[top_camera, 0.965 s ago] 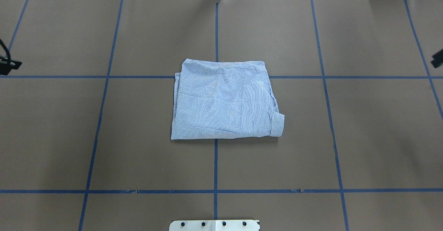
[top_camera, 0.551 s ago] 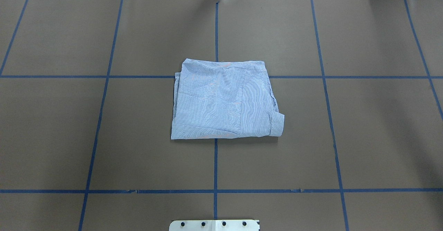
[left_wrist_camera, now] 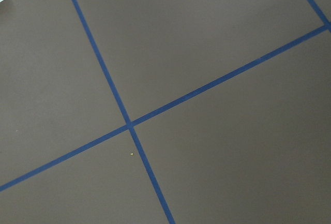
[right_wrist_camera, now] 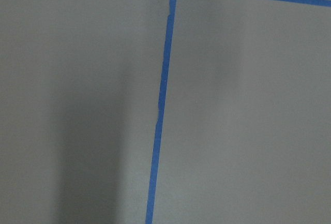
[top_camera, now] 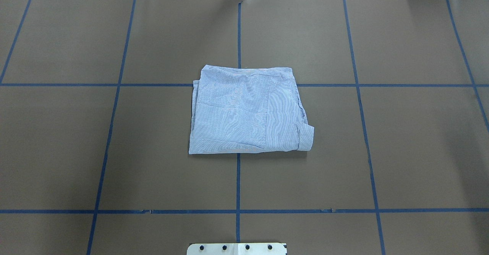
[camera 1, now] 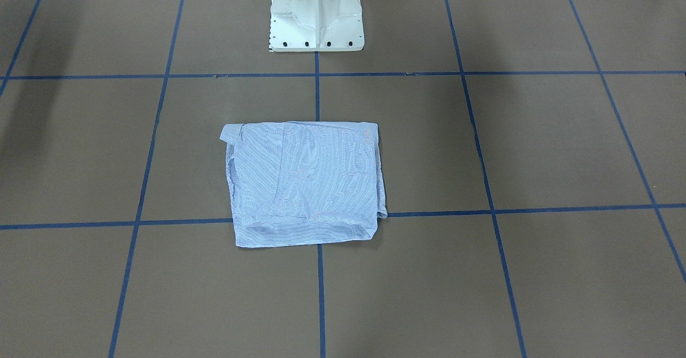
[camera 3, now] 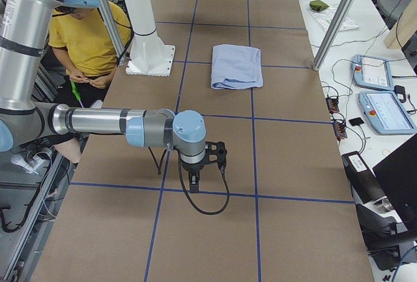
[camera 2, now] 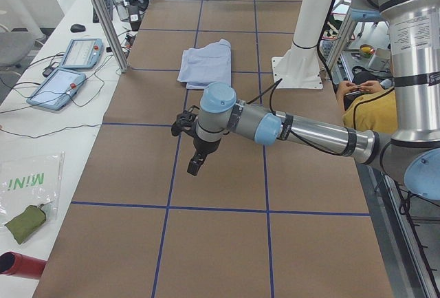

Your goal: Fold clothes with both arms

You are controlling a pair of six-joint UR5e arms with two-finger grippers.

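The light blue-and-white striped shirt [top_camera: 248, 112] lies folded into a compact rectangle at the table's middle, with a cuff sticking out at its near right corner. It also shows in the front view [camera 1: 305, 184] and both side views [camera 2: 206, 64] [camera 3: 238, 66]. No gripper touches it. My left gripper [camera 2: 194, 164] hangs over bare table far to the left of the shirt. My right gripper [camera 3: 194, 181] hangs over bare table far to the right. I cannot tell whether either is open or shut. Both wrist views show brown table and blue tape lines.
The white pedestal base [camera 1: 316, 20] stands at the robot's side of the table. A person in a yellow shirt [camera 3: 91, 41] sits behind it. Teach pendants [camera 2: 69, 71] lie on a white side bench past aluminium posts [camera 2: 103, 16].
The black gripper parts at the left and right edges of the overhead view one second ago have moved outward out of that view. The shirt has not moved.
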